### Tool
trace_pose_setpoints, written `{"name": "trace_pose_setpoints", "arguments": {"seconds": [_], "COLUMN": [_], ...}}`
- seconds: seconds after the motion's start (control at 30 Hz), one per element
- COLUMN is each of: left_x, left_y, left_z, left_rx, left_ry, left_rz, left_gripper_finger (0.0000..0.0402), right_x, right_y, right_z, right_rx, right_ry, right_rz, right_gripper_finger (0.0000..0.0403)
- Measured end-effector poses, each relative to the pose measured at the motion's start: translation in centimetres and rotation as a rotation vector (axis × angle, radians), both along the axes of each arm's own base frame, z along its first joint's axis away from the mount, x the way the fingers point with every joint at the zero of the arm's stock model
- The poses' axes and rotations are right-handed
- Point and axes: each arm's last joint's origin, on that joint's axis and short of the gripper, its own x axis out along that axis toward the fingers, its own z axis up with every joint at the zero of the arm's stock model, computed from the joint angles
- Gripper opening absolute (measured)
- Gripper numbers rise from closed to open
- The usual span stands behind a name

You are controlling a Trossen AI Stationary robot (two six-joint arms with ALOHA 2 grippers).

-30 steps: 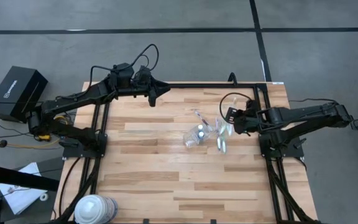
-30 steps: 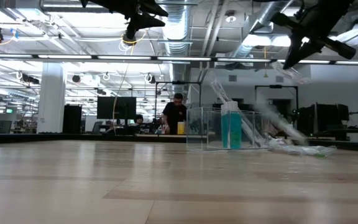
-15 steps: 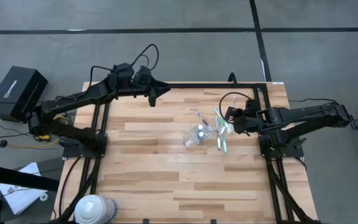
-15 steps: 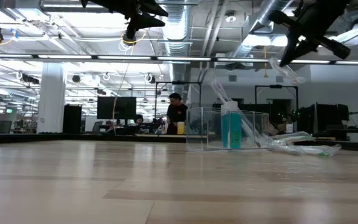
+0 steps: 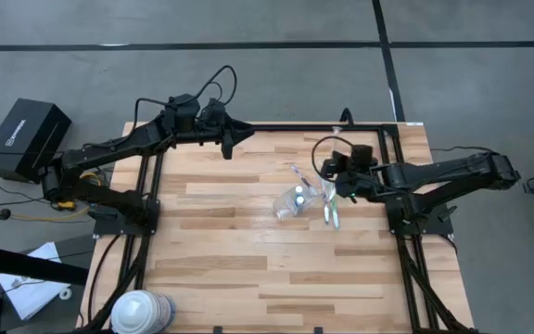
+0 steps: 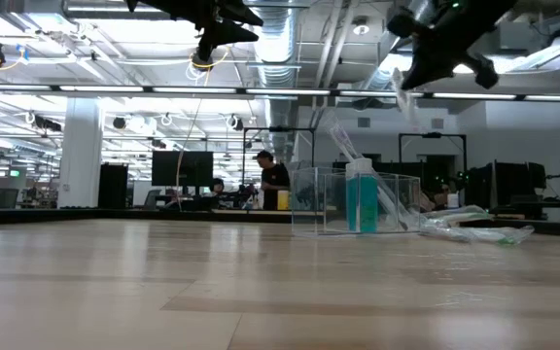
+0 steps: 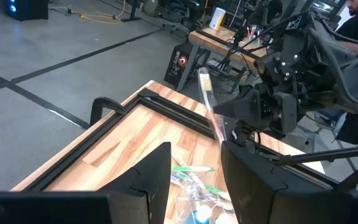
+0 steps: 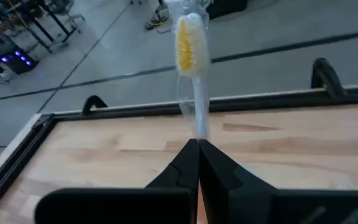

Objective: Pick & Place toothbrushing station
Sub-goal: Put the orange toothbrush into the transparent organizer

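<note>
Dark right pincer (image 8: 198, 149) raised, clamped on toothbrush (image 8: 191, 68), left pincer (image 5: 226, 139) parted.

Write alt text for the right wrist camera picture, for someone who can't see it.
The right gripper is shut on a thin pale toothbrush in a clear wrapper, its yellowish bristle head pointing away from the gripper. Behind it lie the light wooden table, its black frame rail and grey floor.

Two dark jointed arms (image 5: 119, 148) (looped black cables (image 5: 219, 82)), wedge-shaped fingers (image 8: 194, 163)
</note>
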Motion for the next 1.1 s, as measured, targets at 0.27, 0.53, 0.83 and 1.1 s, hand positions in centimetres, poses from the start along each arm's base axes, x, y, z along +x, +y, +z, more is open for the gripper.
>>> {"name": "trace_pose_setpoints", "arguments": {"seconds": [0.27,0.53,0.83,1.1], "left_x": [0.0,-0.1,-0.8,-1.3], "left_y": [0.0,0.3,1.6,2.5], "left_z": [0.0,0.0,0.1,0.2], "left_rx": [0.007,0.009,0.012,0.016], "left_ry": [0.002,0.001,-0.005,-0.011], "left_rz": [-0.001,0.010,0.063,0.099], "left_gripper_finger": [0.0136,0.0136,0.0136,0.0136], "right_x": [3.4,5.9,7.1,7.3], "right_y": [-0.5,-0.2,0.0,1.6], "right_z": [-2.7,-6.0,-7.9,-8.1], "right_rx": [-0.014,0.004,0.005,-0.015], "right_ry": [0.071,0.133,0.158,0.153], "right_rz": [-0.006,0.006,0.006,0.045], "right_gripper_finger": [0.0000,0.0000,0.0000,0.0000]}}
